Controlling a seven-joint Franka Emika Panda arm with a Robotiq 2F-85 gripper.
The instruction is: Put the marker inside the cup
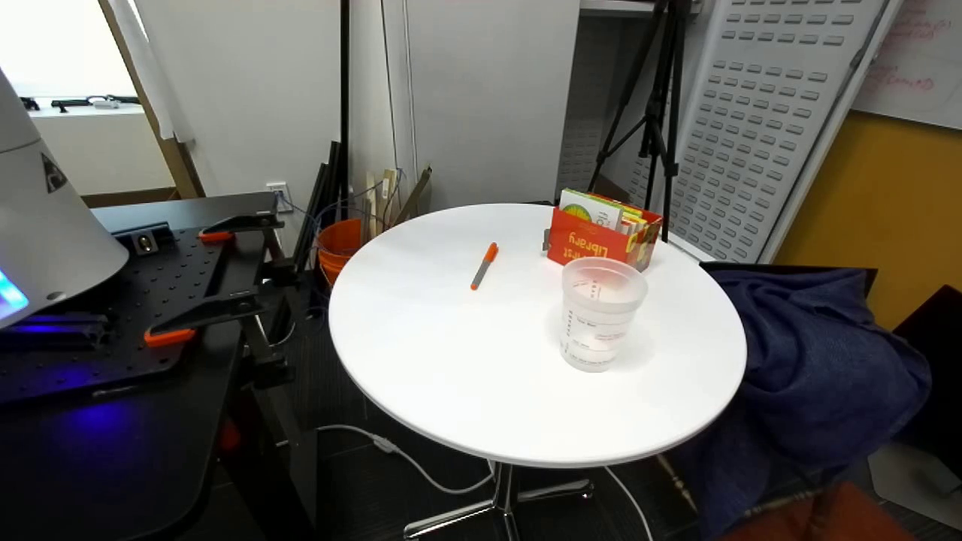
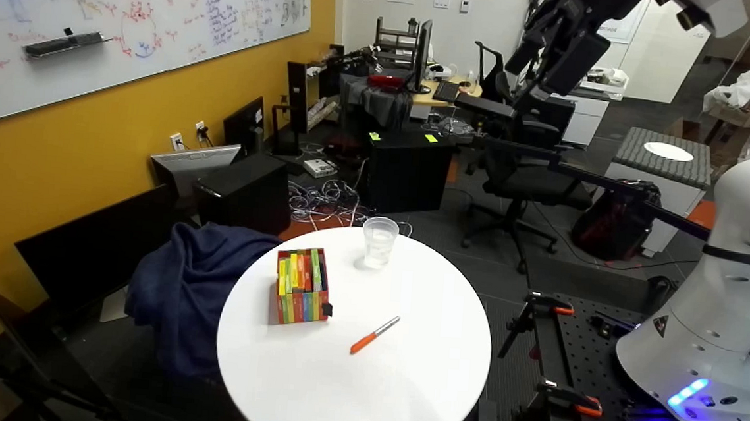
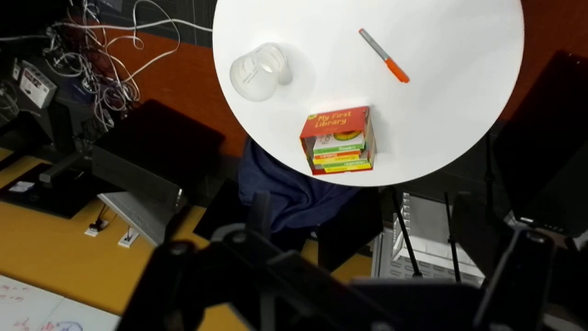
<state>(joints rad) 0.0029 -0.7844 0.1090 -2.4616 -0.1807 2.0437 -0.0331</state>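
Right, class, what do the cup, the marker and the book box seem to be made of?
Cup: probably plastic, see-through and slightly cloudy; thin walls carry printed markings, though glass isn't ruled out.
Marker: likely hard plastic, by its straight grey barrel and solid orange cap; sheen too small to judge.
Book box: seemingly cardboard, from its flat, thin printed walls; gloss unclear.

Both exterior views look down upon white table [image 1: 451, 368]: in an exterior view, robot base [image 1: 52, 233] left; in an exterior view, robot base [image 2: 702, 349] right. Wrist view: downward, white table at top.
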